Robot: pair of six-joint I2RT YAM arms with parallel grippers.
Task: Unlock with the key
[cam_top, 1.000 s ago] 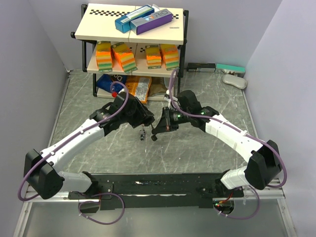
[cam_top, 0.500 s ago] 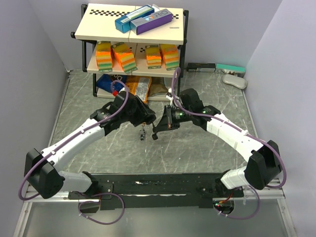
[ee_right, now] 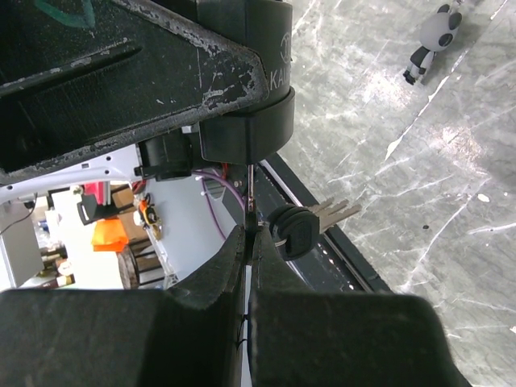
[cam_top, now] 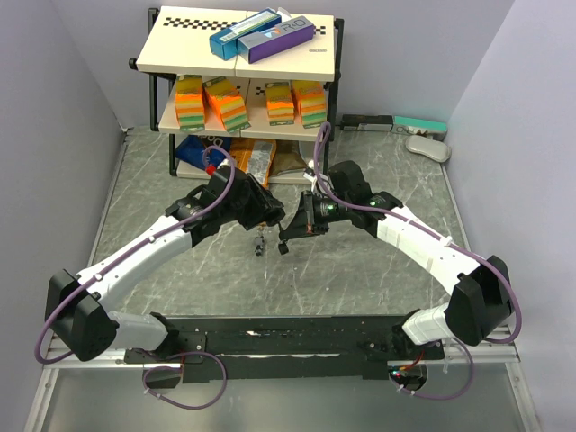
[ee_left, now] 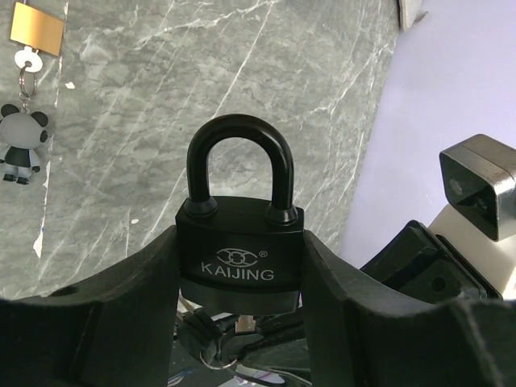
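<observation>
Roughly halfway: left end effector (ee_left: 240,270) clamps the black KAIJING padlock (ee_left: 239,242) above the bench (ee_left: 161,81). Right end effector (ee_right: 247,242), pinched on the key (ee_right: 250,193), meets the keyhole underneath. Shackle (ee_left: 239,125) looks seated, so turning remains.

top external: high at near edge, facing down on table (cam_top: 360,279)
left wrist: close on padlock (ee_left: 240,266)
right wrist: close beneath same padlock (ee_right: 250,129)

My left claw (ee_left: 240,278) is black, as is the padlock (ee_left: 240,258) with its white KAIJING lettering. The desk (ee_left: 161,105) shows grey marble veined white. The panda charm (ee_left: 20,153) is black and white, the second padlock (ee_left: 37,28) brass-gold, the keys (ee_right: 294,230) black-headed and silver. My cables (cam_top: 39,337) run purple.
</observation>
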